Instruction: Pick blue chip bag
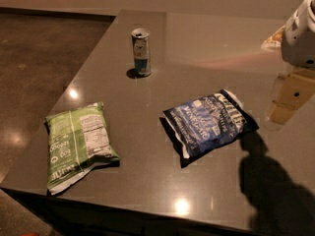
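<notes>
Tabletop [197,38]: dark, glossy, carrying three items.

Blue bag [209,122]: lies flat right of centre, long axis running from lower left to upper right, white sealed edges visible at both ends. It touches no other item.

Green bag [78,143]: lies flat near the left front corner, well apart from the blue bag.

Can [141,52]: stands upright towards the rear, behind and between the two bags.

End effector [291,97]: at the right edge of the view, above the tabletop, just right of the blue bag's upper end and apart from it. It is open. The blue bag is not in its grasp.

Shadow [275,191]: falls on the tabletop at the right front.
</notes>
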You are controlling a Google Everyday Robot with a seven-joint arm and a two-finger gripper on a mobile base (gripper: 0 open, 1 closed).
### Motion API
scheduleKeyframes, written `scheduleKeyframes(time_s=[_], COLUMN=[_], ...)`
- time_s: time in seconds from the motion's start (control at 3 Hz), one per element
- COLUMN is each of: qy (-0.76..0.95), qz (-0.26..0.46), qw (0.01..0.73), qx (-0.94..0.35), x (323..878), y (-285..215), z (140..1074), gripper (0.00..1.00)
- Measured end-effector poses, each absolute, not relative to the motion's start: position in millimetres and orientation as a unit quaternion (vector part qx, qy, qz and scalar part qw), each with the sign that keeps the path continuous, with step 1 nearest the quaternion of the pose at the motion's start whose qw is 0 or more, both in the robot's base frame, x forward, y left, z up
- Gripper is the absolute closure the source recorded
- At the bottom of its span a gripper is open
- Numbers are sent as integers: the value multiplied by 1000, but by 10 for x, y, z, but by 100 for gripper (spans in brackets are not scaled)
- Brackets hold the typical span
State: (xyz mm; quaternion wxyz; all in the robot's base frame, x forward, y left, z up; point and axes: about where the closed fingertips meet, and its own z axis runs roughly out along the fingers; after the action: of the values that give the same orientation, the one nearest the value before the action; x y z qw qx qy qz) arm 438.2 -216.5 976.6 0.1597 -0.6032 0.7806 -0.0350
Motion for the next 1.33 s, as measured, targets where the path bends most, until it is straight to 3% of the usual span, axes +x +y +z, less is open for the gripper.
scheduleKeyframes(time_s=[1.33], qy=[713], qz=[-44], qw=[119], qx=[-690], x=[4574], y=[-2015], z=[9319], gripper=[0])
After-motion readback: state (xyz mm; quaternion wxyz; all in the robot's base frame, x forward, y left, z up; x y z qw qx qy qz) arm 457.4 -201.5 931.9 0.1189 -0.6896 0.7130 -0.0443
